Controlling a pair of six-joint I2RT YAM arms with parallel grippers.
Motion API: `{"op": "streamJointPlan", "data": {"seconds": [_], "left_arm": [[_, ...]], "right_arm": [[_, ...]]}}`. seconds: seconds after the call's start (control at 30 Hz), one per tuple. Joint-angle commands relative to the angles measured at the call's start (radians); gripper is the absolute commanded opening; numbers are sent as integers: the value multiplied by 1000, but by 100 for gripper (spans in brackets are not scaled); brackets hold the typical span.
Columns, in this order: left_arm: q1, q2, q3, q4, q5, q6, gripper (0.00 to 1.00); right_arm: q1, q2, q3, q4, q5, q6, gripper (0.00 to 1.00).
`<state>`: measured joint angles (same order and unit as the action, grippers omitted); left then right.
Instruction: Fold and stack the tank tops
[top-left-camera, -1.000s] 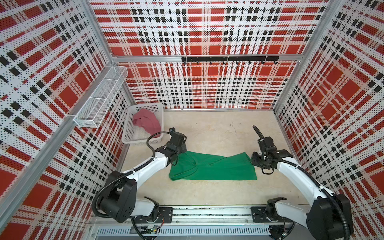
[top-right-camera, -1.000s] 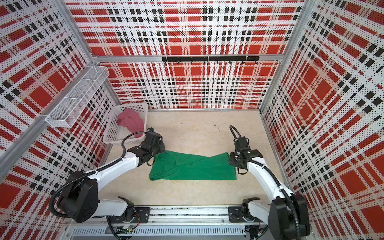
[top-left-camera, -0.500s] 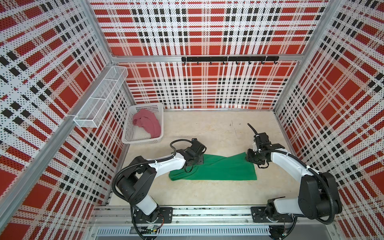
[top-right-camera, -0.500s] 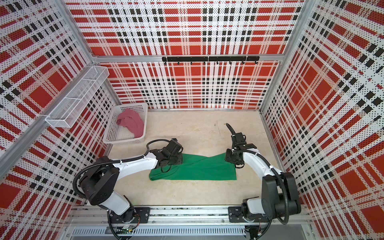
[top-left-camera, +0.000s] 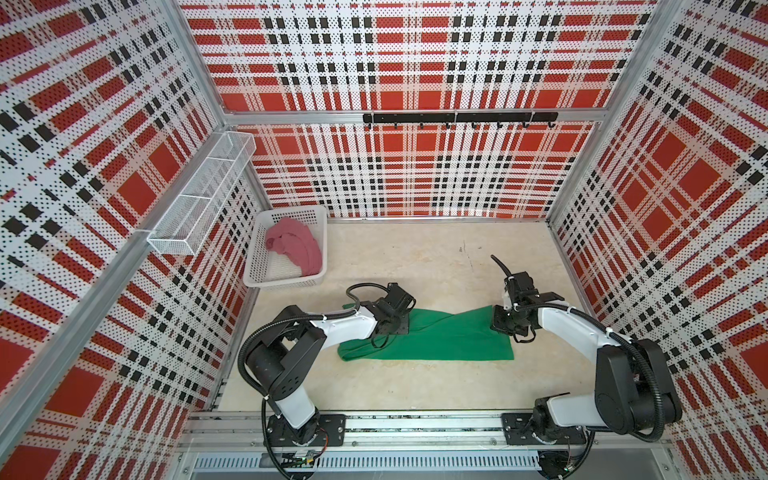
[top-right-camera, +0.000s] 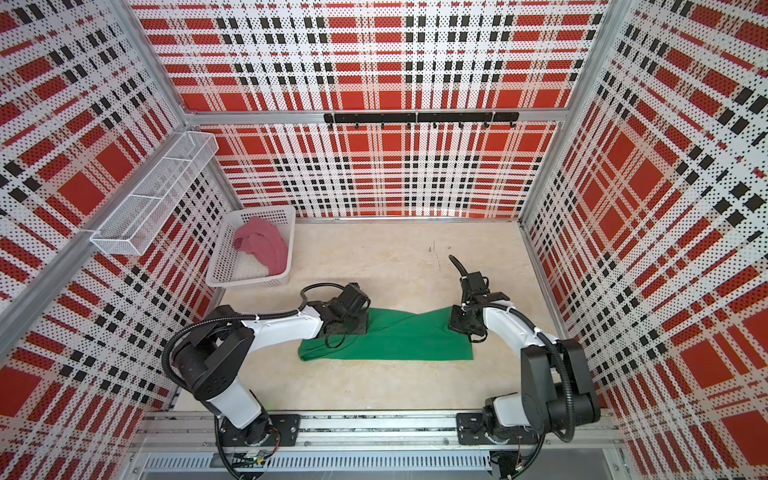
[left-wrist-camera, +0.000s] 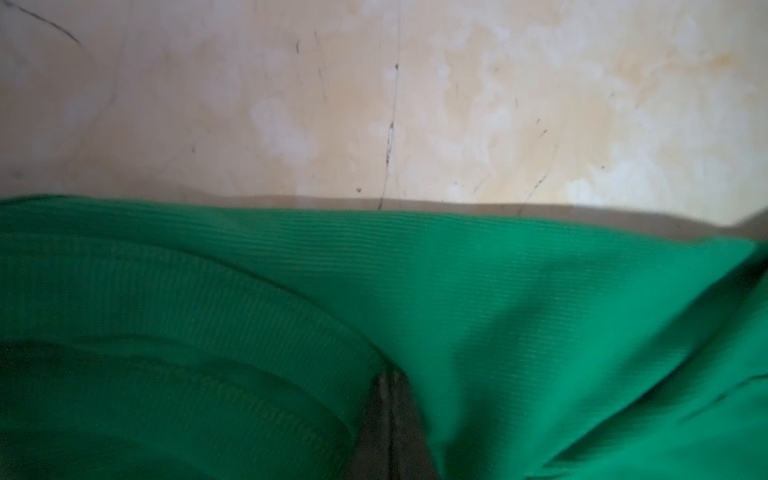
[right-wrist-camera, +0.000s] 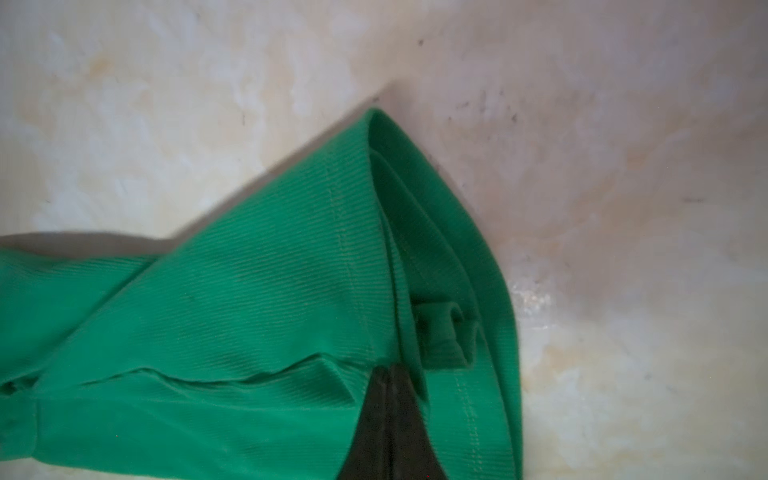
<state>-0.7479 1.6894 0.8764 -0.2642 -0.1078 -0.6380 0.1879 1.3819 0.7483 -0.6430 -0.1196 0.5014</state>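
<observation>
Bright green ribbed cloth tank top (top-left-camera: 436, 343) (top-right-camera: 399, 338): lies folded into a long band on the beige mottled table (top-left-camera: 415, 386). Its long axis runs 9 to 3 o'clock, in the 6 o'clock half of the table in both top views. The 6 o'clock edge is straight and flat. The 12 o'clock edge dips mid-length and bows toward 12 o'clock at each end.

Left pincer (top-left-camera: 395, 326) (top-right-camera: 353, 322): on the green tank top about a third of the way in from its 9 o'clock end, mostly hidden under its own wrist from above. In the left wrist view the two dark fingers (left-wrist-camera: 376, 436) are pressed together with no gap. Cloth gathers at their tips, and a curved stitched hem runs off to one side. Reads as clamped on the green tank top.

Right pincer (top-left-camera: 505, 326) (top-right-camera: 460, 323): at the 2 o'clock corner. In the right wrist view the dark fingers (right-wrist-camera: 370, 436) lie flat against each other. Hemmed cloth layers are tented and bunched at the tips, so this one is also clamped on the green tank top.

Dusty rose-pink cloth tank top (top-left-camera: 297, 249) (top-right-camera: 264, 245): crumpled inside the white perforated plastic basket (top-left-camera: 282, 283) (top-right-camera: 249, 281) at 10 o'clock on the table. It is well apart from the green tank top and neither arm touches it.

White wire-mesh shelf (top-left-camera: 199, 195): on the 9 o'clock wall. Black hook rail (top-left-camera: 457, 118): on the 12 o'clock wall.
</observation>
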Motion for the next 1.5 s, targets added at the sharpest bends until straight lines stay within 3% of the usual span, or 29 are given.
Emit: {"op": "streamJointPlan", "data": {"seconds": [0.0, 0.47, 0.7, 0.87, 0.97, 1.03, 1.2, 1.33, 1.47], "left_arm": [[-5, -15, -31, 14, 17, 1, 0], [83, -158, -132, -16, -4, 26, 0], [73, -130, -129, -18, 1, 32, 0], [100, -171, -66, -98, -55, 64, 0], [127, -212, -24, -137, -63, 79, 22], [134, -214, -14, -145, -65, 78, 30], [137, -146, -78, -53, -27, 46, 32], [149, -75, -105, 33, -31, 32, 29], [153, -2, -88, 77, -36, 29, 27]], "right_arm": [[5, -48, -20, -23, 31, 9, 0], [5, -32, -106, 23, 132, 45, 0], [5, 4, -118, 57, 158, 67, 0], [4, -76, -18, -52, 192, 2, 23], [5, -128, 54, -95, 187, -71, 39], [14, -138, 76, -91, 155, -103, 40], [169, -38, 109, -8, 140, -125, 35], [227, 93, 140, 45, 143, -153, 28], [234, 132, 117, 116, 148, -191, 11]]}}
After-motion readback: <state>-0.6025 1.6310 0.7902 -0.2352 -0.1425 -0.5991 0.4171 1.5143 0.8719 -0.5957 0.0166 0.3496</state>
